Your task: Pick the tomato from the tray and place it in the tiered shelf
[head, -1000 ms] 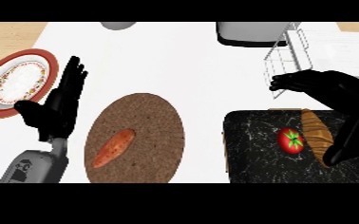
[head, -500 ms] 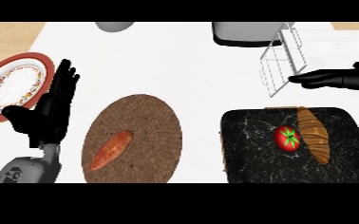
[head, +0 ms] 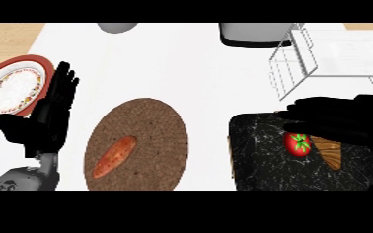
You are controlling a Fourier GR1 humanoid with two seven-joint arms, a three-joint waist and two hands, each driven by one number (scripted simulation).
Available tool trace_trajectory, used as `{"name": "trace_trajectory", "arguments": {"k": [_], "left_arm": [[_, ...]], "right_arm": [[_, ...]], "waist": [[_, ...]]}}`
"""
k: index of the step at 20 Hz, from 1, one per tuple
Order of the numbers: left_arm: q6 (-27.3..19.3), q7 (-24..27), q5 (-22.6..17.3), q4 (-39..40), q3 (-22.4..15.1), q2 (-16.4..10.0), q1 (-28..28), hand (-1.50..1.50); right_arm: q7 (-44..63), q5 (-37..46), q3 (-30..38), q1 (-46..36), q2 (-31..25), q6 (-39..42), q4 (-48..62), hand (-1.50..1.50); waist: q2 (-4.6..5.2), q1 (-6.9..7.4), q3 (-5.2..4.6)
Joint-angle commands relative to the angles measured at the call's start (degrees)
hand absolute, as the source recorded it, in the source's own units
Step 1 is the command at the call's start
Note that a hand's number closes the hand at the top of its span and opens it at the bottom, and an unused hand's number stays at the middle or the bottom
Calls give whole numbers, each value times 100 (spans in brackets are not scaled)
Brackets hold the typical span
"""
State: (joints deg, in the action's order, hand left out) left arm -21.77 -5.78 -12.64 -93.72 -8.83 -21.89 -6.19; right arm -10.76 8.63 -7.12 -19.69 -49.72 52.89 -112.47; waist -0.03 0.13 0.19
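A red tomato with a green stem lies on the black marbled tray at the lower right, beside a brown croissant. My right hand hovers over the tray's far edge, fingers stretched leftward and open, its shadowed palm just above the tomato and covering part of the croissant. The wire tiered shelf stands at the upper right, beyond the tray. My left hand rests open at the left, fingers up.
A round brown mat with a sweet potato lies in the middle. A red-rimmed plate sits at the left edge. A grey pot and a grey bowl stand at the back.
My right hand has come down and toward me from near the shelf until it hangs over the tray's far edge above the tomato. The left hand drifted slightly.
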Motion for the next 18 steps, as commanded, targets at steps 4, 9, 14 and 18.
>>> {"name": "trace_trajectory", "arguments": {"k": [4, 9, 14, 18], "left_arm": [[355, 233, -81, -226, 271, -163, 570, 0], [286, -146, -13, -378, 272, -132, 195, 0], [309, -131, 261, -179, 129, 217, 179, 0], [625, -68, 181, 211, 563, 222, -27, 0]], "right_arm": [[-1184, 2160, -490, 761, -123, -998, -238, -150], [-1509, 3685, -1058, 991, -350, -2150, 407, -150], [-1799, 4111, -1230, 525, 406, -2411, 1513, -150], [-2047, 4293, -948, 684, 645, -2404, 1583, -150]], "waist": [[0, 38, -10], [15, 69, -5], [15, 60, -17], [6, 3, -20]]}}
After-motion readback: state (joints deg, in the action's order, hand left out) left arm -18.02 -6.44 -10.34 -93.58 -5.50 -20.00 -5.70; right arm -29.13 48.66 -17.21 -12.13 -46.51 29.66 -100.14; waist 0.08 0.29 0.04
